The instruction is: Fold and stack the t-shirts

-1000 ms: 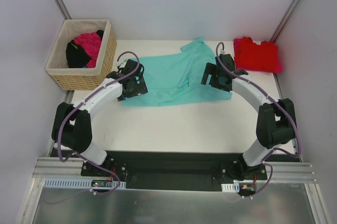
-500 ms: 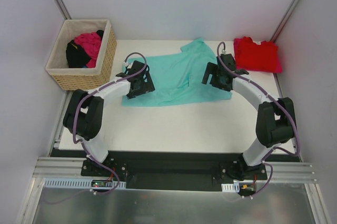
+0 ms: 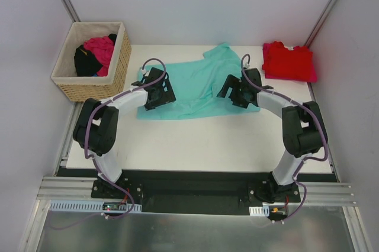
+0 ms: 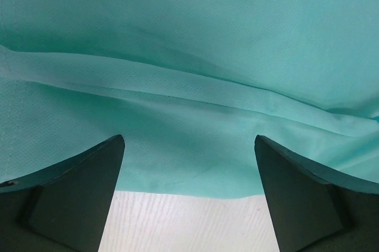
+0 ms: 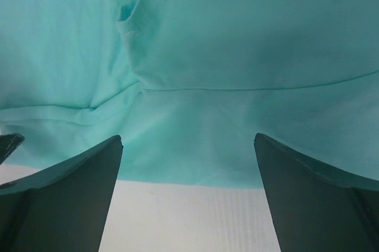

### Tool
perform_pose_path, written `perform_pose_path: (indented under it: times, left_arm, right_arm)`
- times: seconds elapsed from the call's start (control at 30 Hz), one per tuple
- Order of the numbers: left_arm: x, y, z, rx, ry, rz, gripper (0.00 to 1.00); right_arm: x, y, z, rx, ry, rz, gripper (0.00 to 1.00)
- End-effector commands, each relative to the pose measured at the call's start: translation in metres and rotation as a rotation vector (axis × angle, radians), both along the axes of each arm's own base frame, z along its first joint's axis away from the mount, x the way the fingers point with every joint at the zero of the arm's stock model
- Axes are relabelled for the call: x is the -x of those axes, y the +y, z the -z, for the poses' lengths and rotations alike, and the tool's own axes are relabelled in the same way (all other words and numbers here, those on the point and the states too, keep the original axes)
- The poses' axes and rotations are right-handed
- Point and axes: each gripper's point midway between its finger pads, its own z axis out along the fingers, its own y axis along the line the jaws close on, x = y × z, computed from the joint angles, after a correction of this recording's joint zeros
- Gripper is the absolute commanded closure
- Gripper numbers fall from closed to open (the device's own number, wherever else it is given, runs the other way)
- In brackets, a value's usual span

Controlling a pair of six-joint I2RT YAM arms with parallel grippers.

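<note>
White tabletop (image 3: 195,139), mid-frame: teal t-shirt (image 3: 192,83) spread flat for folding; left gripper (image 3: 153,93), right gripper (image 3: 234,91) agape over lower hem, likely to pinch.

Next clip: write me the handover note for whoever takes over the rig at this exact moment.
Left gripper: open, empty, over the near edge of the teal shirt, left side.
Right gripper: open, empty, over that shirt's near edge, right side.
Teal shirt: spread on the table, creased, not yet a neat rectangle.
Red shirt: folded, at the table's far right corner.
Pink shirt: in the basket, beside a dark garment.
Done: red shirt folded.
Left: fold the teal shirt and stack it, then probably the basket's clothes.
</note>
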Motion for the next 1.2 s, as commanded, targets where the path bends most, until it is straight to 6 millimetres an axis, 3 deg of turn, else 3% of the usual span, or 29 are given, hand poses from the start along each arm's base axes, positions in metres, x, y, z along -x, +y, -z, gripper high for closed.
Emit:
perform_pose_path:
  times: [0.0,0.07,0.13,0.27,0.6,0.8,0.97,1.1,1.17]
  left_arm:
    - [-0.010,-0.003,-0.042,0.053,-0.101,0.010,0.08]
    - [-0.009,-0.006,-0.049,0.071,-0.112,0.025,0.08]
    - [-0.007,-0.007,-0.052,0.079,-0.117,0.029,0.08]
    - [-0.005,-0.010,-0.052,0.096,-0.112,0.042,0.08]
    - [-0.007,-0.016,-0.052,0.128,-0.116,0.045,0.09]
    - [-0.009,-0.029,-0.061,0.194,-0.127,0.059,0.09]
    - [-0.004,-0.067,-0.081,0.337,-0.147,0.156,0.10]
    - [0.003,-0.118,-0.099,0.460,-0.173,0.279,0.10]
    - [0.004,-0.144,-0.097,0.547,-0.154,0.321,0.10]
  right_arm:
    - [-0.017,0.042,-0.037,-0.319,-0.136,-0.047,0.02]
    - [-0.010,0.053,-0.040,-0.405,-0.132,-0.081,0.02]
    - [-0.011,0.065,-0.058,-0.506,-0.173,-0.112,0.02]
    - [-0.007,0.075,-0.071,-0.622,-0.204,-0.146,0.02]
    - [-0.020,0.071,-0.045,-0.818,-0.202,-0.109,0.03]
    - [-0.015,0.061,-0.027,-0.802,-0.190,-0.084,0.03]
    - [-0.011,0.058,-0.029,-0.794,-0.197,-0.093,0.03]
    - [-0.009,0.058,-0.023,-0.789,-0.187,-0.088,0.02]
    - [-0.009,0.057,-0.021,-0.786,-0.185,-0.086,0.02]
